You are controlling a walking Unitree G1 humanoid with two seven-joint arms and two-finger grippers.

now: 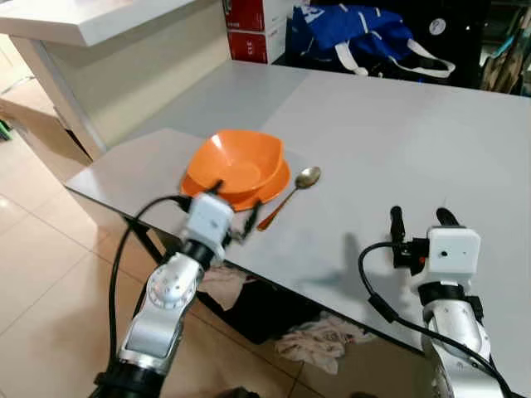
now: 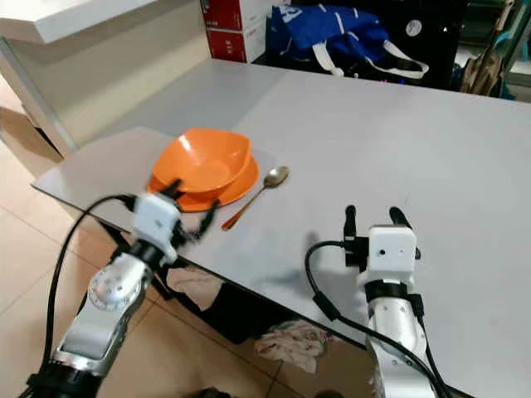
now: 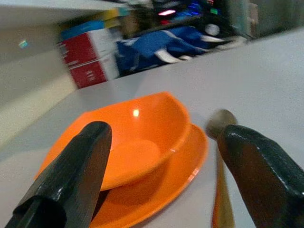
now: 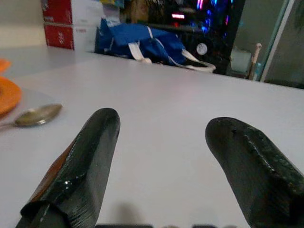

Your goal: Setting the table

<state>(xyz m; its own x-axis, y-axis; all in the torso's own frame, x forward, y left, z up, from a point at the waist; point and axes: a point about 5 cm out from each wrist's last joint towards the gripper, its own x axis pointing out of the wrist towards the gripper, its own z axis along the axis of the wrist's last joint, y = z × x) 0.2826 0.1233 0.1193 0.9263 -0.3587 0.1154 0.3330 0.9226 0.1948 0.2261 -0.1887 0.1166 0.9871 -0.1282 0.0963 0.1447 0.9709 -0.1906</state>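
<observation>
Bare table (image 1: pixel 390 133) lies open beyond the right gripper (image 1: pixel 419 217); bowl (image 1: pixel 236 159) and spoon (image 1: pixel 290 195) crowd the left.

A blue bag (image 1: pixel 353 37) and red boxes (image 1: pixel 253 29) behind the table, rags (image 1: pixel 319 338) on the floor beneath

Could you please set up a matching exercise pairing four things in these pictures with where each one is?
Things:
1. shallow orange plastic bowl
2. metal spoon with an orange handle
3. blue fabric bag with white straps
4. right claw

Places:
A. at the far edge of the grey table
B. on the flat orange plate
C. over bare tabletop, open, to the spoon's right
D. on the table, just right of the plate

Pairs: 1-B, 2-D, 3-A, 4-C
</observation>
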